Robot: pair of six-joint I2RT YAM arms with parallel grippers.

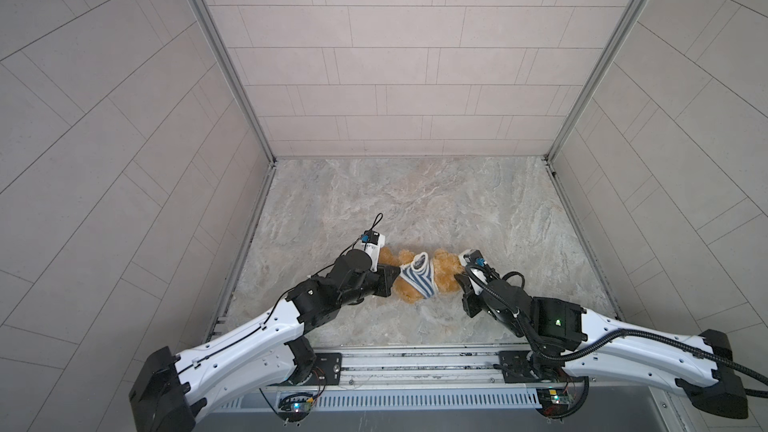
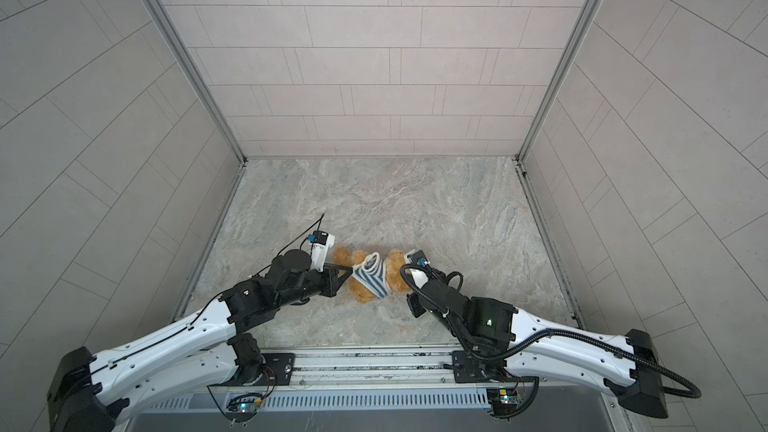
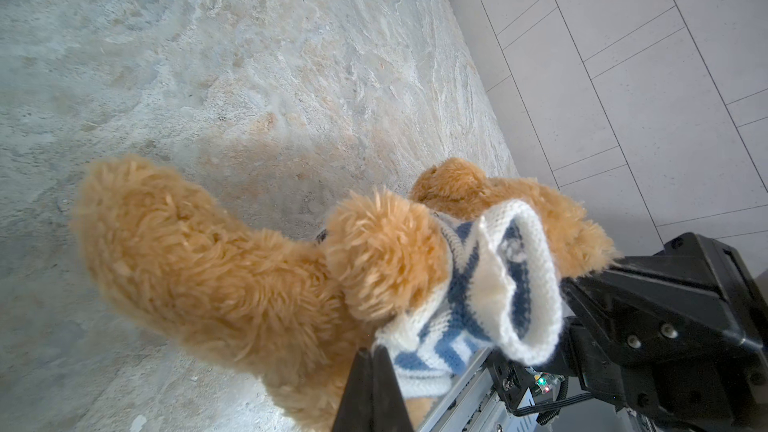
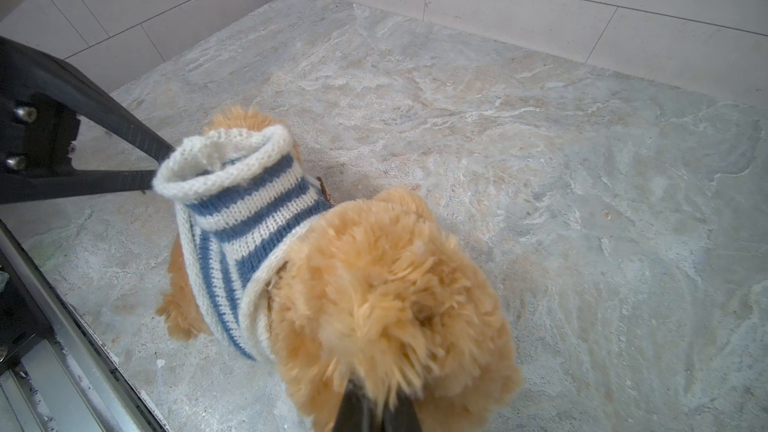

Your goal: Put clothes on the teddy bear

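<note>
The teddy bear (image 1: 444,272) (image 2: 399,268), golden-brown and fluffy, lies on its side on the marble floor, near the front middle in both top views. A blue-and-white striped shirt (image 1: 417,280) (image 4: 249,218) wraps its middle, and one white rolled opening (image 3: 523,284) stands up empty. My left gripper (image 1: 398,273) (image 3: 374,361) is shut on the shirt's edge. My right gripper (image 1: 457,280) (image 4: 376,401) is shut on the fur at the bear's other end (image 4: 395,284). The bear's face is hidden, so I cannot tell which part is held.
Marble floor (image 1: 415,201) runs from the bear back to the tiled rear wall (image 1: 395,76). Tiled side walls close in left and right. A metal rail (image 1: 415,361) with the two arm bases lines the front edge.
</note>
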